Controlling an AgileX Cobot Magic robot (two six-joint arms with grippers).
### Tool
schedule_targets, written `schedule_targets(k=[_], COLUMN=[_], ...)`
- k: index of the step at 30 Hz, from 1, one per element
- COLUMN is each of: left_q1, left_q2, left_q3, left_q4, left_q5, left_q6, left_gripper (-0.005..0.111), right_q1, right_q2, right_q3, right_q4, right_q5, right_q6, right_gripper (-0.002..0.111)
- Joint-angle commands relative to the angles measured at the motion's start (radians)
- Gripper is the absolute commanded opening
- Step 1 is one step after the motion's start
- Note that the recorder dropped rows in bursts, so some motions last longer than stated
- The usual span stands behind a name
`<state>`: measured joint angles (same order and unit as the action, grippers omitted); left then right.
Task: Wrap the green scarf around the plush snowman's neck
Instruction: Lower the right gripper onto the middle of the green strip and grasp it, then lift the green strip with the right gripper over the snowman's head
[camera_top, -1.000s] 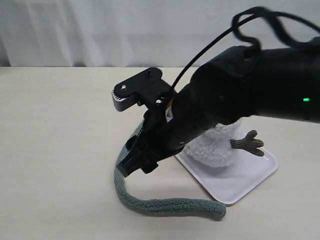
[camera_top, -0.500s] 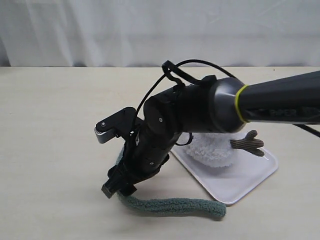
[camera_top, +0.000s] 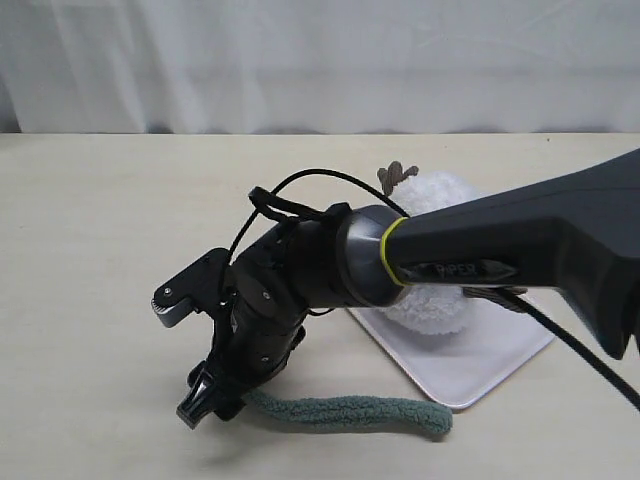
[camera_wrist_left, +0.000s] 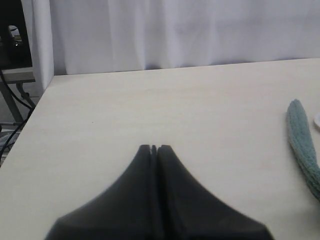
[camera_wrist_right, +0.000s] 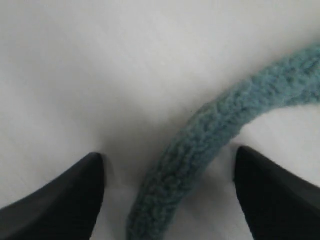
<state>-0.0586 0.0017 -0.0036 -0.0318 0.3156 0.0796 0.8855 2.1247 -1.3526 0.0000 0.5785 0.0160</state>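
The green scarf (camera_top: 350, 411) lies on the table in front of the tray, its left part hidden under my right arm. My right gripper (camera_top: 204, 396) is low over the table at that hidden part. In the right wrist view the scarf (camera_wrist_right: 200, 140) runs between the open fingers of the right gripper (camera_wrist_right: 167, 156), with a gap on each side. The plush snowman (camera_top: 432, 308) stands on the white tray (camera_top: 482, 366). My right arm crosses in front of it and hides its neck. One twig arm (camera_top: 398, 177) sticks up behind. My left gripper (camera_wrist_left: 154, 148) is shut over bare table, and the scarf (camera_wrist_left: 303, 145) shows off to one side.
A white curtain (camera_top: 320, 60) hangs behind the table's far edge. In the left wrist view the table's edge (camera_wrist_left: 35, 115) shows, with stand legs and cables (camera_wrist_left: 12, 95) beyond it.
My right arm has swung down and to the left along the scarf, bringing its gripper close to the table. More of the snowman's head and one twig arm now show.
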Motion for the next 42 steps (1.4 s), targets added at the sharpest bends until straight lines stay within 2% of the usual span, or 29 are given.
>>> schedule_targets(k=[1, 8, 10, 11, 19, 24, 34, 38, 42], left_q1=[0.001, 0.001, 0.001, 0.001, 0.001, 0.001, 0.001, 0.001, 0.001], left_q2=[-0.002, -0.002, -0.002, -0.002, -0.002, -0.002, -0.002, -0.002, -0.002], left_q3=[0.004, 0.004, 0.004, 0.004, 0.004, 0.004, 0.004, 0.004, 0.004], left_q4=[-0.008, -0.008, -0.008, -0.008, -0.008, -0.008, -0.008, -0.006, -0.006], left_q5=[-0.007, -0.007, -0.007, -0.007, -0.007, -0.007, -0.007, -0.007, -0.007], left_q6=[0.001, 0.001, 0.001, 0.001, 0.001, 0.001, 0.001, 0.001, 0.001], left_gripper=[0.000, 0.000, 0.000, 0.000, 0.000, 0.000, 0.000, 0.000, 0.000], right_q1=[-0.001, -0.001, -0.001, 0.000, 0.001, 0.001, -0.002, -0.002, -0.010], right_q2=[0.013, 0.013, 0.013, 0.013, -0.024, -0.133, -0.408, -0.444, -0.447], right_q3=[-0.003, -0.014, -0.036, -0.053, -0.244, -0.321, -0.334, -0.323, -0.278], right_q4=[-0.016, -0.016, -0.016, -0.016, -0.023, -0.100, -0.432, -0.563, -0.599], right_q5=[-0.001, 0.080, 0.132, 0.164, 0.435, 0.530, 0.643, 0.643, 0.643], right_q6=[0.003, -0.052, -0.092, -0.099, -0.147, -0.152, -0.098, -0.056, -0.045], right_gripper=[0.060, 0.017, 0.006, 0.004, 0.004, 0.004, 0.004, 0.004, 0.004])
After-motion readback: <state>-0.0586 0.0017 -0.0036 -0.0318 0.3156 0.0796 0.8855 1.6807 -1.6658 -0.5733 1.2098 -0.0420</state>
